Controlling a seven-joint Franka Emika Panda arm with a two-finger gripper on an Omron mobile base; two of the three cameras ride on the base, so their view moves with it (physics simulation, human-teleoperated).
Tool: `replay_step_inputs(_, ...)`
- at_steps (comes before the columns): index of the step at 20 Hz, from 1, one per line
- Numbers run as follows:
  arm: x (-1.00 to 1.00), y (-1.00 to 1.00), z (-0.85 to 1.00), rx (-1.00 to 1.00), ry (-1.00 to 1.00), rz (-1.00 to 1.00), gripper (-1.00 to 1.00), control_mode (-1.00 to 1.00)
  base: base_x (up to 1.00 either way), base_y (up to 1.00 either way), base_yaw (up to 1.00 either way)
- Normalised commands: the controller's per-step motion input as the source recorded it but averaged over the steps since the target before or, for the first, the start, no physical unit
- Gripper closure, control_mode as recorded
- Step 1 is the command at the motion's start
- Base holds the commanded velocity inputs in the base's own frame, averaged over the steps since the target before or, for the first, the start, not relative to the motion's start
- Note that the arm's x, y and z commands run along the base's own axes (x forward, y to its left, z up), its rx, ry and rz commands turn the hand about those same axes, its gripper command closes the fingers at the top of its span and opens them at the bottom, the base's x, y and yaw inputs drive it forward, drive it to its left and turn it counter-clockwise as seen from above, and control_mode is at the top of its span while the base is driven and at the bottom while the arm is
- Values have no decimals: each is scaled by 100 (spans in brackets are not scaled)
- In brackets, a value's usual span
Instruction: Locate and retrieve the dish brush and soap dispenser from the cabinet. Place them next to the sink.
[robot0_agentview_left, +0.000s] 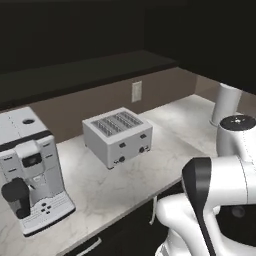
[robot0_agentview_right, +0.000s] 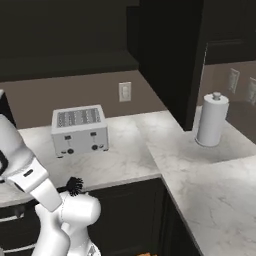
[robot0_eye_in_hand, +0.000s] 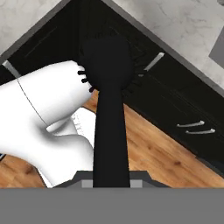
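Note:
The dish brush (robot0_eye_in_hand: 109, 87) is all black, and its thin handle runs up from the bottom of the hand view to a rounded bristled head. My gripper (robot0_eye_in_hand: 112, 180) is shut on the lower end of that handle. The brush hangs in front of the black base cabinets, over the wooden floor. Its bristly head (robot0_agentview_right: 75, 186) pokes out beside my white arm, at the counter edge. The black wall cabinet (robot0_agentview_left: 95, 65) stands open above the counter, showing a dark bare shelf. The soap dispenser and the sink are out of view.
On the marble counter (robot0_agentview_left: 145, 175) stand a silver toaster (robot0_agentview_left: 118, 136), a coffee machine (robot0_agentview_left: 30, 167) at the left and a paper towel roll (robot0_agentview_right: 212, 120) in the corner. A black cabinet door (robot0_agentview_right: 170, 55) juts out. Base drawers with metal handles (robot0_eye_in_hand: 194, 127) line the floor.

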Motion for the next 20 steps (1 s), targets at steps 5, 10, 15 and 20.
replay_step_inputs(5,0,0,0,0,0,0,100,100,0,-9,-45)
replay_step_inputs(10,0,0,0,0,0,0,100,100,0,-12,-43)
replay_step_inputs(15,0,0,0,0,0,0,100,100,-2,-18,-39)
replay_step_inputs(20,0,0,0,0,0,0,100,100,-3,-38,-34)
